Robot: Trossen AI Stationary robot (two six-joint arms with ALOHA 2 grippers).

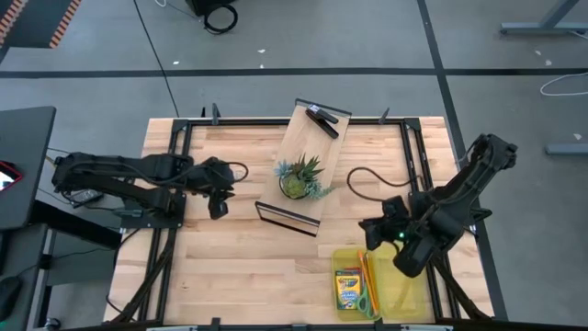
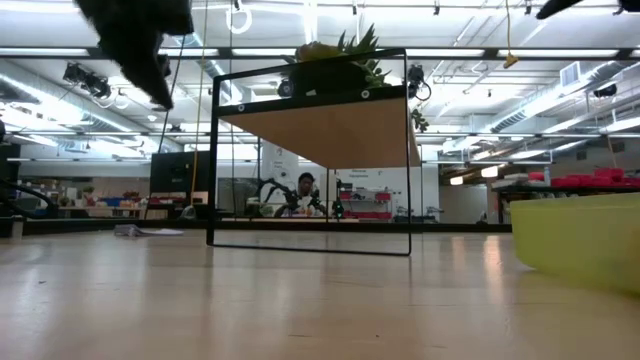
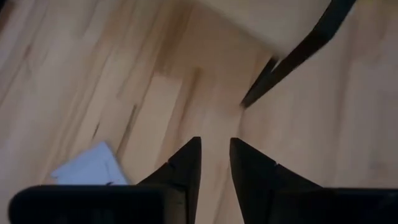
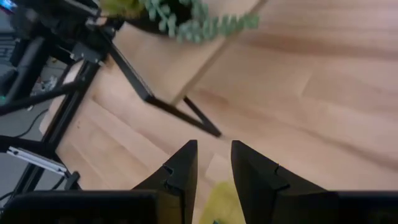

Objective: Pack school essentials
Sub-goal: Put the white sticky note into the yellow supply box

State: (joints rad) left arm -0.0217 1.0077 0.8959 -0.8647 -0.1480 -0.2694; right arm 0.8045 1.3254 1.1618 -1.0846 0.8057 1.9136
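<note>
Pale pad (image 3: 90,168) lay on the worktop (image 1: 230,267) just beside the left gripper (image 1: 218,208), toward 9 o'clock, nearer that arm. Its fingers stood narrow, empty. Right gripper (image 1: 372,232), narrow and empty, hovered at 11 o'clock of the yellow tray (image 1: 409,290) holding the crayon box (image 1: 347,289).

Yellow-green crayon box (image 1: 347,290) (orange pencils (image 1: 364,272) beside), yellow bin (image 1: 409,296)

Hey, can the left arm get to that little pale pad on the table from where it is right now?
Probably yes. The left end effector hangs well above bare wood with the pale pad lying close beside it, nothing between them. The black-framed shelf stands off to the other side, so a short sideways shift and drop should do.
</note>
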